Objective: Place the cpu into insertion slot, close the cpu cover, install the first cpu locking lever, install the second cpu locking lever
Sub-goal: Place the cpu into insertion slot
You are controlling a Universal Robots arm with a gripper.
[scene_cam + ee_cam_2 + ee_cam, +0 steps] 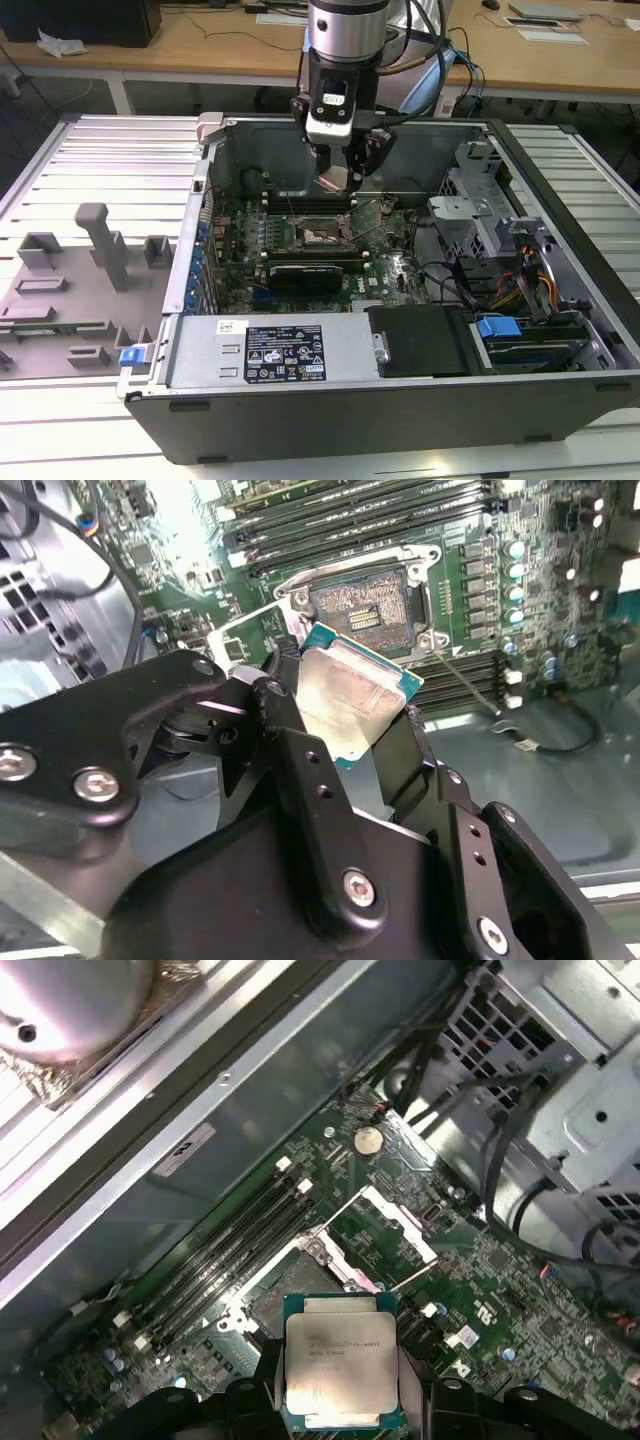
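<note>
My gripper (338, 172) hangs inside the open computer case, shut on the cpu (333, 181). In both wrist views the black fingers (287, 715) clamp two opposite edges of the silvery square cpu (350, 702) (338, 1368), which is held in the air and tilted. The insertion slot (320, 236) (364, 604) lies bare on the motherboard below and slightly ahead of the chip, its contact field showing; in the first wrist view the cpu partly hides the insertion slot (262, 1307). The cpu cover (388, 1228) (240, 632) stands swung open beside the socket. A thin lever rod (468, 688) sticks out free.
Long black memory slots (235, 1230) flank the socket. A black expansion card (305, 270) lies nearer the power supply (270, 350). A drive cage with cables (490, 215) fills the case on the exterior view's right. Grey fixtures (100, 250) stand on the table at that view's left.
</note>
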